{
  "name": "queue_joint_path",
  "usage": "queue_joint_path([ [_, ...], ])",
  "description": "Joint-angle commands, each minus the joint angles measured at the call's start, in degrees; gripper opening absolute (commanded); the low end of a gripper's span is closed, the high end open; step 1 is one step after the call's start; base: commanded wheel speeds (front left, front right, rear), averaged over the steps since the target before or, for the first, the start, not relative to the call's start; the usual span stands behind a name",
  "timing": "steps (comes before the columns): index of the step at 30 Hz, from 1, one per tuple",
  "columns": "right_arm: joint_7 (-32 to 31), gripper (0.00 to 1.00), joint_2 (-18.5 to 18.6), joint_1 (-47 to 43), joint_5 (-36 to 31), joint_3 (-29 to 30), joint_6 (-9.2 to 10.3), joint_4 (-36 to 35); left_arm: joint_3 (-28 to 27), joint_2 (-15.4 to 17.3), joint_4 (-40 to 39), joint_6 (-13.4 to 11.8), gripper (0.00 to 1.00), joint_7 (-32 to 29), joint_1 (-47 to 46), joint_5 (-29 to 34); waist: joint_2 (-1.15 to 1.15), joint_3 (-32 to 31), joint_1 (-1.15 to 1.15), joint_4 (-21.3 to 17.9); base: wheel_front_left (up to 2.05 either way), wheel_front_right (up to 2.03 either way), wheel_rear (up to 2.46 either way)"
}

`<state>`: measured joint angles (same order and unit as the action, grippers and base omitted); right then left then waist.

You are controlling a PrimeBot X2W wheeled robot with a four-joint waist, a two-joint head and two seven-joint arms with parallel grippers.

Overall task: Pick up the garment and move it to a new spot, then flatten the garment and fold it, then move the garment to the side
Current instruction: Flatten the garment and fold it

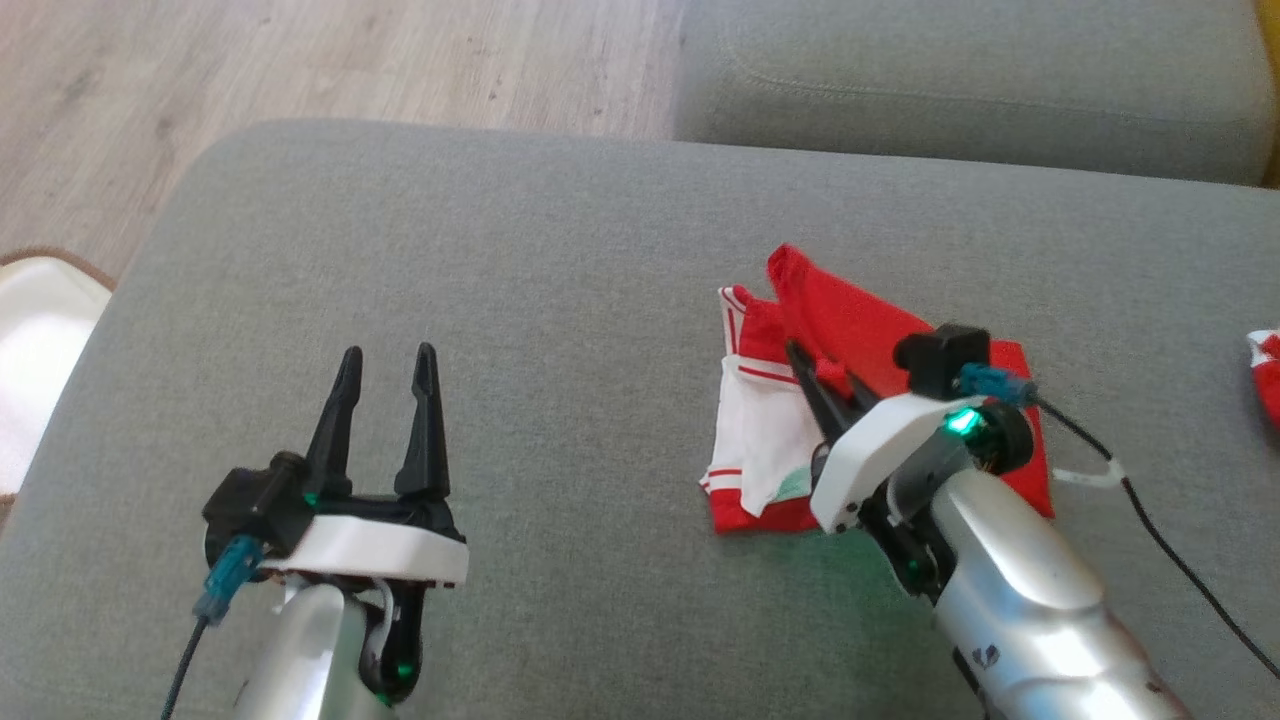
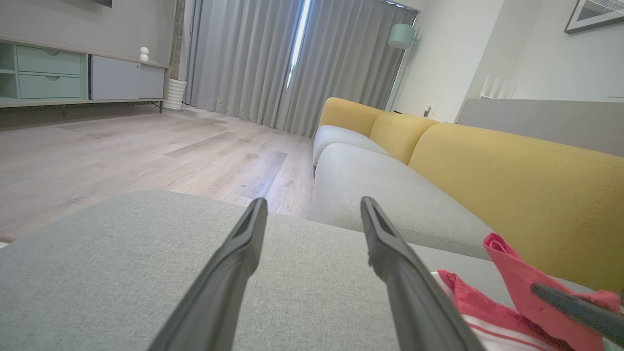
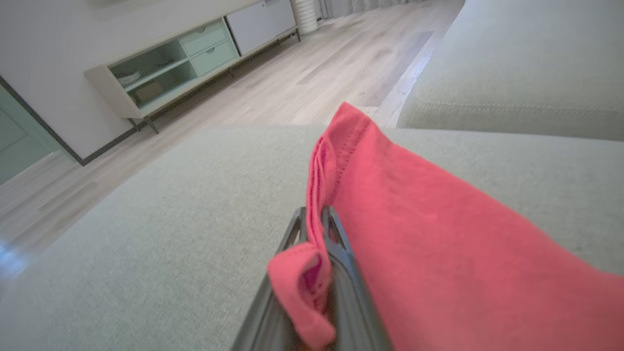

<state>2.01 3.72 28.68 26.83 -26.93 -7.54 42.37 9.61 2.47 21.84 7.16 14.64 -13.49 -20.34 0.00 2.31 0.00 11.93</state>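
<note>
Overhead, from the head view: a grey cushion (image 1: 500, 250) spans the frame, with wood floor (image 1: 300, 60) beyond it. The garment (image 1: 760, 430), red and white, lies in a loose fold right of centre on the cushion. The right claw (image 1: 822, 365) reaches into it from below, its fingers buried in a raised red flap. The left claw (image 1: 389, 352) hovers low on the left, well apart from the garment, fingers spread and holding nothing. A second red and white cloth (image 1: 1265, 375) peeks in at the right edge, and a dark cable (image 1: 1170, 545) trails beside the right arm.

Left wrist view: the left claw (image 2: 313, 200) is spread wide over bare cushion. The garment (image 2: 507, 273) sits at lower right, its red flap standing up, with a yellow sofa (image 2: 512, 180) behind.

Right wrist view: the right claw (image 3: 314, 212) is clenched on a thin red hem of the garment (image 3: 438, 234), with a curl of cloth bunched over the fingers.

Likely risks: the grip takes only the hem, so a quick pull could let it slip free. Lifting by this one flap may drag the layers open and undo the fold, since the other claw steadies nothing. A move to the right could tangle it with the other cloth or the cable.
</note>
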Motion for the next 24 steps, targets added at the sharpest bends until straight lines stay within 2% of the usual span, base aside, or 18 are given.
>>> queue_joint_path([
  [1, 0.75, 0.00, -0.84, 0.89, 0.49, -1.19, 0.05, -1.39, -1.19, 0.41, -1.70, 0.31, 1.00, 0.36, -1.65, -0.32, 0.00, 0.43, 0.00, 0.43, 0.00, 0.00, 0.00],
  [6, 1.19, 0.00, -0.84, -0.03, 1.90, -2.95, 0.05, 1.34, -0.56, 0.41, -1.37, 0.18, 1.00, 0.36, -1.93, -0.89, 0.00, 0.96, 0.00, 1.03, 0.00, 0.00, 0.00],
  [7, 1.73, 0.18, -0.84, -0.04, 1.83, -3.34, 0.05, 1.85, -0.41, 0.41, -1.29, 0.14, 1.00, 0.36, -1.93, -1.04, 0.00, 1.03, 0.00, 1.04, 0.00, 0.00, 0.00],
  [8, 2.16, 0.97, -0.84, -0.11, 2.09, -3.92, 0.05, 2.14, -0.25, 0.41, -1.20, 0.11, 1.00, 0.36, -1.94, -1.17, 0.00, 1.11, 0.00, 1.01, 0.00, 0.00, 0.00],
  [10, 2.04, 1.00, -0.84, -0.60, 4.73, -6.39, 0.05, 1.32, 0.10, 0.41, -0.94, 0.11, 1.00, 0.36, -1.98, -1.26, 0.00, 1.21, 0.00, 0.83, 0.00, 0.00, 0.00],
  [12, 1.00, 1.00, -0.84, -1.40, 10.55, -8.05, 0.05, 0.30, 0.17, 0.41, -0.64, 0.09, 1.00, 0.36, -1.92, -1.18, 0.00, 1.05, 0.00, 0.40, 0.00, 0.00, 0.00],
  [17, 4.06, 1.00, -0.84, 1.13, 14.85, -12.29, 0.05, -1.14, -0.31, 0.41, -0.53, 0.04, 1.00, 0.36, -1.65, -1.20, 0.00, 0.05, 0.00, -1.46, 0.00, 0.00, 0.00],
  [20, 7.55, 1.00, -0.84, 3.81, 12.89, -11.80, 0.05, 0.22, -0.84, 0.41, -1.03, 0.01, 1.00, 0.36, -1.35, -0.98, 0.00, -0.56, 0.00, -3.06, 0.00, 0.00, 0.00],
  [24, 11.18, 1.00, -0.73, 7.23, 5.11, -6.81, 0.05, 4.74, -1.40, 0.41, -2.15, 0.04, 1.00, 0.36, -0.94, -0.78, 0.00, -1.31, 0.00, -5.22, 0.00, 0.00, 0.00],
])
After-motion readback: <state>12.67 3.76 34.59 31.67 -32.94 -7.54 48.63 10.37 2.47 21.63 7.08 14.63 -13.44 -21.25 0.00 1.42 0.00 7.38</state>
